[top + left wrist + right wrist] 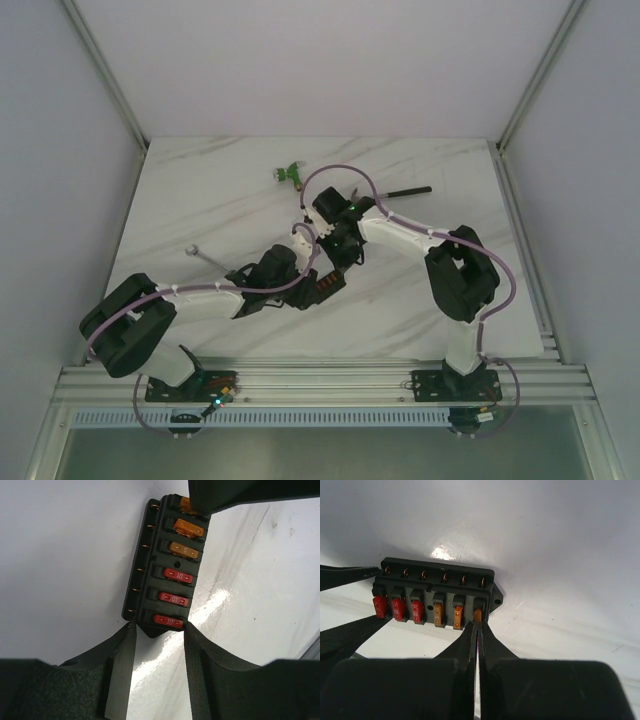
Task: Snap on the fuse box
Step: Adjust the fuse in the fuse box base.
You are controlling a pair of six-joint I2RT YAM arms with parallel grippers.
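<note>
So the small black rectangular plastic fuse box [167,570] is lying flat on the white marble-look table [200,200], just toward 6 o'clock from the table's middle in the overhead view. It's showing six slots in a row, three red fuses stamped 10 and three orange ones, with little copper terminals running down one long side and a mounting ear poking out at an end. The left gripper [158,628] is straddling the red-fuse end, its fingers about half spread with the tips sitting right against both sides of the box. Whether it's actually squeezing, I can't tell. The right gripper [478,625] is pinched fully together with nothing between the fingers, tips resting at the orange-fuse end. Room-wise, the fuse box is sitting well apart from every table edge. A silver-headed tool with a thin shaft [205,256] is lying near it at 9 o'clock, a small green plastic piece [290,172] is well off at 12 o'clock, and a slim black rod [410,190] is lying out at 2 o'clock. Bare tabletop is stretching from 3 to 5 o'clock, and a ribbed aluminium rail [320,380] is running along the near edge.
</note>
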